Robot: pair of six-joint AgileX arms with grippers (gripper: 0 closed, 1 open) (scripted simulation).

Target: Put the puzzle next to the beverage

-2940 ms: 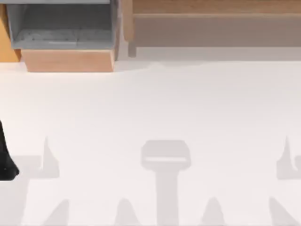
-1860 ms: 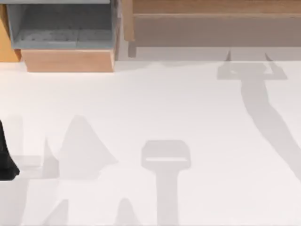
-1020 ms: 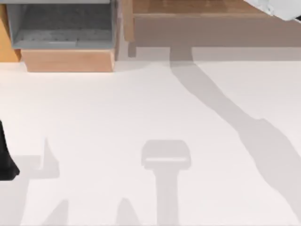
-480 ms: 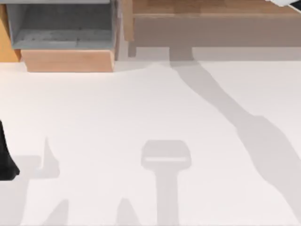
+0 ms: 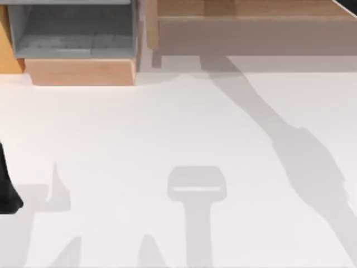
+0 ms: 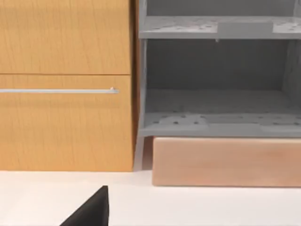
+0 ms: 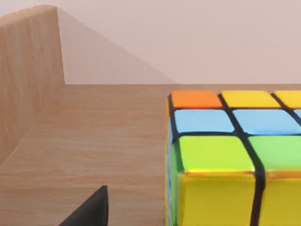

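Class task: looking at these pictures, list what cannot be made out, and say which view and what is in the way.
- Puzzle cube, right wrist view: its far side is cut off by the picture's edge.
- Left arm, top view: cut off by the left edge.
- Cabinet, left wrist view: cut off by the edges.

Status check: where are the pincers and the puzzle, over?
Right pincer close beside puzzle cube on wooden shelf, no grip seen. Left pincer parked facing cabinet and grey rack. Nothing seen blocking.
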